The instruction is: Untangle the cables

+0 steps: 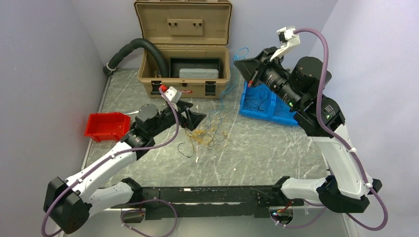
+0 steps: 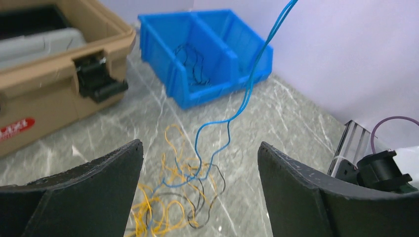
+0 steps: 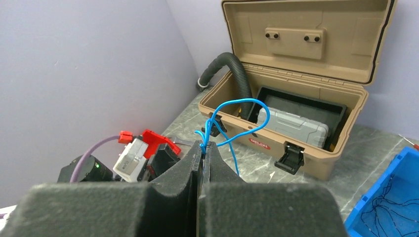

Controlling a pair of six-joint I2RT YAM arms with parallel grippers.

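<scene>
Right gripper is clenching the blue cables high beside the blue bin while my left gripper is gaping over the yellow-black tangle on the table, so I'm judging most of the untangling not yet done.

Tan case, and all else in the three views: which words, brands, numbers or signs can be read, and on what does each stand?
Red label on the front of the tan case: white letters, too small and blurred to read.
Same label in the left wrist view: cut by the picture edge, blurred, not readable.
No other text can be read.
</scene>
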